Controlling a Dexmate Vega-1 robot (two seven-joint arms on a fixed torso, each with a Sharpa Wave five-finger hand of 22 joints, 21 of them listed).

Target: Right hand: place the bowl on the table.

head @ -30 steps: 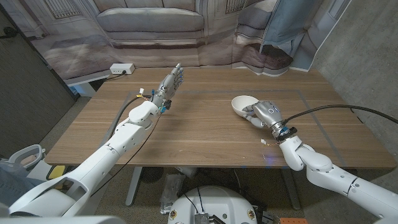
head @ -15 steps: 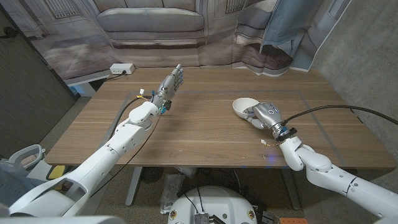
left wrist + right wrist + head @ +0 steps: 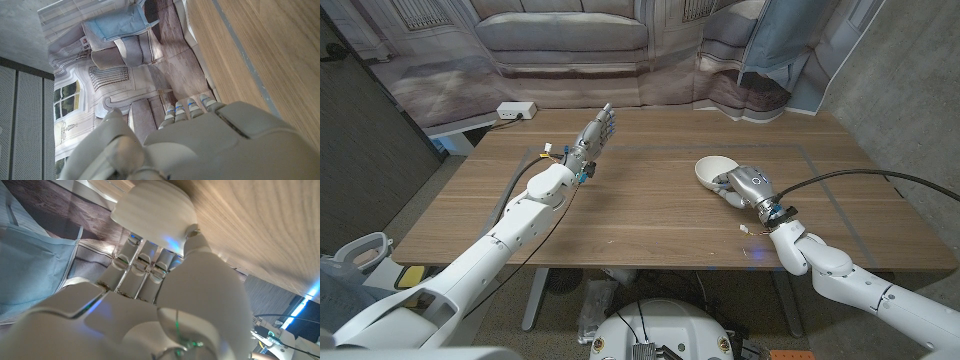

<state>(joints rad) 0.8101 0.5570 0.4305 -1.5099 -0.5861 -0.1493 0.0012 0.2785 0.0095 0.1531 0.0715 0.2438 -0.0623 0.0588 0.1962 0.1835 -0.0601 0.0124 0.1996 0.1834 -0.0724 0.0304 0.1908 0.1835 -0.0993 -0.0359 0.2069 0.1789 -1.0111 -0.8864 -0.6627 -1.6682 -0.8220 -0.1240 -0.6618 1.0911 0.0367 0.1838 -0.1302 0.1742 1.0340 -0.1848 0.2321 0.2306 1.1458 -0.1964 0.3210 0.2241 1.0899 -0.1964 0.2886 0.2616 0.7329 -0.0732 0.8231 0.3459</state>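
Right hand [image 3: 744, 184] over the right half of the wooden table [image 3: 650, 215], back turned up toward the head camera, fingers reaching toward the white bowl [image 3: 714, 170]. Bowl sits just beyond the hand, on its far-left side, rim tilted, touching the fingers. Right wrist view: fingers [image 3: 142, 267] run up to the bowl [image 3: 152, 207] and the thumb tip meets its rim, so the hand grips the bowl at its near edge. Whether the bowl's base touches the table, cannot tell; the wood is very close to it. Left hand [image 3: 597, 132] well apart, out over the table's far left part, standing on edge with fingers straight and together, holding nothing. Left wrist view: fingertips [image 3: 187, 107] point past the table edge toward a printed backdrop. White power strip [image 3: 515, 109] lies on the table's far left corner.
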